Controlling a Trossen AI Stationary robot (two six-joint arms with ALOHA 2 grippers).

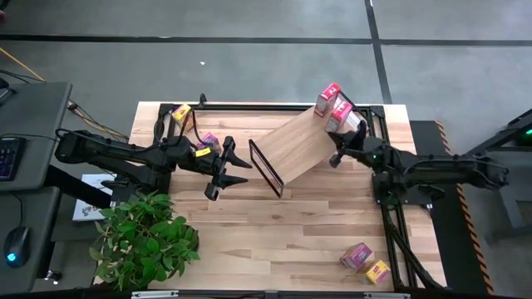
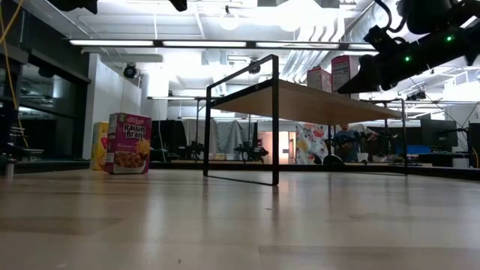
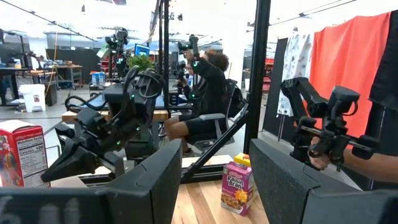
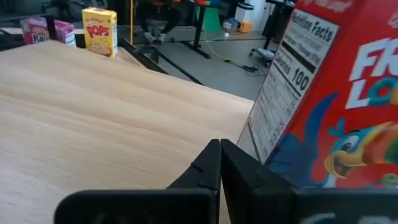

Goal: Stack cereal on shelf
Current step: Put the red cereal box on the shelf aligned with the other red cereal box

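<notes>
My left gripper reaches level toward the tabletop centre, fingers spread and empty. The wooden shelf runs diagonally toward the far right corner, where my right gripper, fingers pressed together, sits beside two upright cardboard cereal boxes on the shelf's far end.

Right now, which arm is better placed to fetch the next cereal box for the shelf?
Probably left: the left gripper, open, sits near the pink box and yellow box. The right gripper is shut by the shelf.
</notes>
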